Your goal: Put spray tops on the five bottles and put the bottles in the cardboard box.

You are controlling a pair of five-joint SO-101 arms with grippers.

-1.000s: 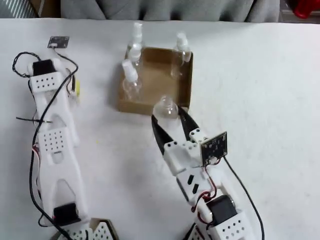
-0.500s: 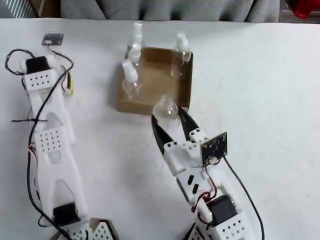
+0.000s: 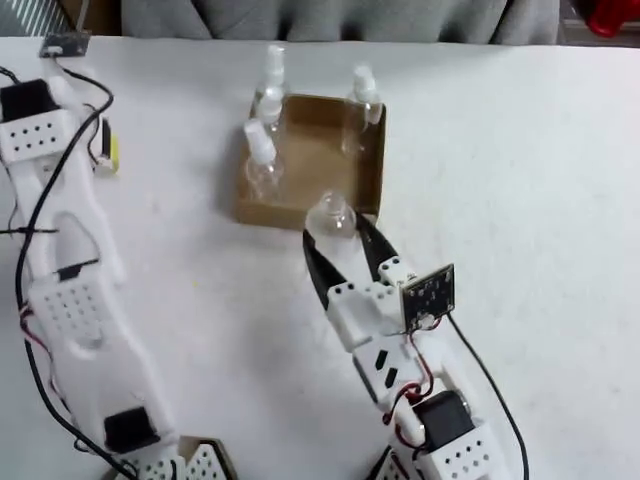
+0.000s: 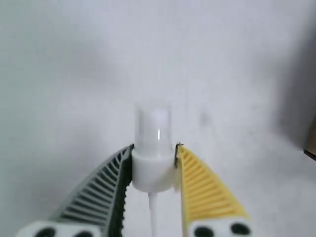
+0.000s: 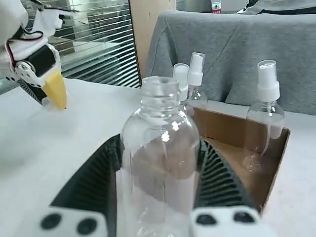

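Left wrist view: the left gripper (image 4: 154, 153) is clenched on a white plastic spray top with a clear cap (image 4: 153, 126) — its grey and yellow fingers (image 4: 205, 187) pinch the collar, over the white table (image 4: 74, 59). High view puts that arm by the table's far left corner, well apart from the brown cardboard box (image 3: 312, 165). The right gripper (image 3: 335, 230) grasps a clear plastic bottle with an open neck (image 3: 331, 212), upright, just at the box's near wall. Four clear bottles with white spray tops stand at the box — two at its left side (image 3: 263, 160), one in the far right corner (image 3: 362, 100), one by the far left corner (image 3: 270, 80), inside or just outside I cannot tell.
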